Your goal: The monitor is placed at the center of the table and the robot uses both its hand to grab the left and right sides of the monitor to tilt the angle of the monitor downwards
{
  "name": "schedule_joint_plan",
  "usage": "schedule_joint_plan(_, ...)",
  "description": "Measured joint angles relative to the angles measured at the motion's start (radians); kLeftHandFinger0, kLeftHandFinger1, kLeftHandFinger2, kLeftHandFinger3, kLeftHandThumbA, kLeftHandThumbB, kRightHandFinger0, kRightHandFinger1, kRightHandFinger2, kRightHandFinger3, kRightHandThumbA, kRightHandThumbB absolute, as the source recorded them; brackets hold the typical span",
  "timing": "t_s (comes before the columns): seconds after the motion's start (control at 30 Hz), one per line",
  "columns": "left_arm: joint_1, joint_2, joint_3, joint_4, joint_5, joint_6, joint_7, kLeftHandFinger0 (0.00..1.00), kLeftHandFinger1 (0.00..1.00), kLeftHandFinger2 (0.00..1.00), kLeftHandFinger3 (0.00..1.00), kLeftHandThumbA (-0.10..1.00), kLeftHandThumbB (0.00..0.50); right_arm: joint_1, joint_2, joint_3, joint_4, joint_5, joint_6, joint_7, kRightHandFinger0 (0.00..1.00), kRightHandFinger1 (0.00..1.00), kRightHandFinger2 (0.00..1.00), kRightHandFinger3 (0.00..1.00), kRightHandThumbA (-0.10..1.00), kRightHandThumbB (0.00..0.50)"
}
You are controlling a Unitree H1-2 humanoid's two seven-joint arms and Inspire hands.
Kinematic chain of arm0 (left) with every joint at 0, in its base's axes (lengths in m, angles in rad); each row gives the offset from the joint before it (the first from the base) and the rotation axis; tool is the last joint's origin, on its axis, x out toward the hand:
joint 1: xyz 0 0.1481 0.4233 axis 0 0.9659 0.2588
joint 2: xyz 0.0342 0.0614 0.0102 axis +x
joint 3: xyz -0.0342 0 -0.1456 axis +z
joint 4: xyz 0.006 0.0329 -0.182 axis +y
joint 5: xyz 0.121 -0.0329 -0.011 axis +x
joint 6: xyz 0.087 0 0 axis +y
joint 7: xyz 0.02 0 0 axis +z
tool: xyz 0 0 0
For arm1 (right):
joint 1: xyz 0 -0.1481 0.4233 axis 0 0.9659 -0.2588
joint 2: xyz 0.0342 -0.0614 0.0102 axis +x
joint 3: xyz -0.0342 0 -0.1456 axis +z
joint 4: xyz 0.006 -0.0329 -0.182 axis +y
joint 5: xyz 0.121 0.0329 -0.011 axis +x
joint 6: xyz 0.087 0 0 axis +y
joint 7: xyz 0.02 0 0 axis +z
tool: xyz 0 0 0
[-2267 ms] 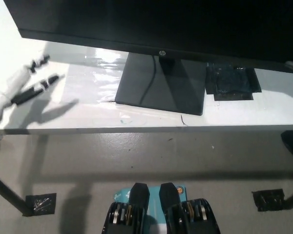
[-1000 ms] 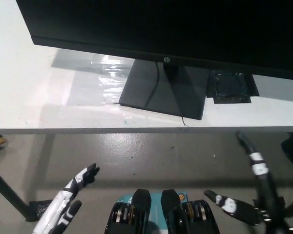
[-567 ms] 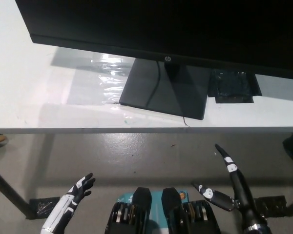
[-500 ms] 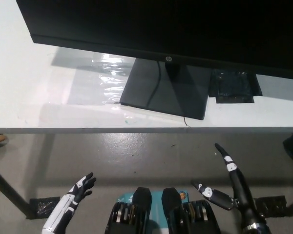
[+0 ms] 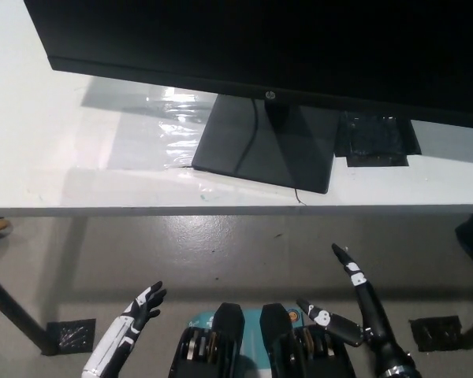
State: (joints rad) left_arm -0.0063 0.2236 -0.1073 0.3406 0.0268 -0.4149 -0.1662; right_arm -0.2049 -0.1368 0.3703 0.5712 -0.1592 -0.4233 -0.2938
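Note:
A black monitor (image 5: 284, 47) fills the top of the head view, its screen overhanging the white table (image 5: 55, 165). Its flat black stand (image 5: 264, 146) rests on the table near the middle, with a thin cable running down it. My white left hand (image 5: 130, 327) hangs low at the bottom left, below the table's front edge, fingers spread and holding nothing. My black right hand (image 5: 351, 311) is at the bottom right, also below the table edge, fingers apart and empty. Both hands are far from the monitor's sides.
A dark square pad (image 5: 376, 140) lies on the table right of the stand. A clear plastic sheet (image 5: 169, 126) lies left of the stand. Below are a grey floor, a black table leg (image 5: 16, 315) at the left and foot plates (image 5: 433, 332).
From the table's left end, the left hand has dropped below the table edge. The right hand has come into view low at the right. Both have drifted slightly inward over the last second.

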Motion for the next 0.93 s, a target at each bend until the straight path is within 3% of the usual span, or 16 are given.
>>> schedule_joint_plan(0.1, -0.002, 0.0, 0.0, 0.0, 0.018, -0.005, 0.001, 1.0, 1.0, 1.0, 1.0, 1.0, 0.278, 0.0, -0.001, 0.005, 0.005, -0.001, 0.0, 0.003, 1.0, 1.0, 1.0, 1.0, 0.83, 0.425)
schedule_joint_plan(0.63, -0.004, 0.001, 0.003, -0.01, 0.072, -0.004, 0.001, 1.0, 1.0, 1.0, 1.0, 1.0, 0.246, -0.016, -0.001, 0.015, 0.007, -0.001, 0.0, 0.029, 1.0, 1.0, 1.0, 1.0, 0.78, 0.413)
schedule_joint_plan(0.93, -0.005, 0.001, 0.004, -0.01, 0.082, -0.004, 0.0, 1.0, 1.0, 1.0, 1.0, 1.0, 0.255, -0.017, -0.001, 0.017, 0.007, -0.002, 0.0, 0.042, 1.0, 1.0, 1.0, 1.0, 0.74, 0.396)
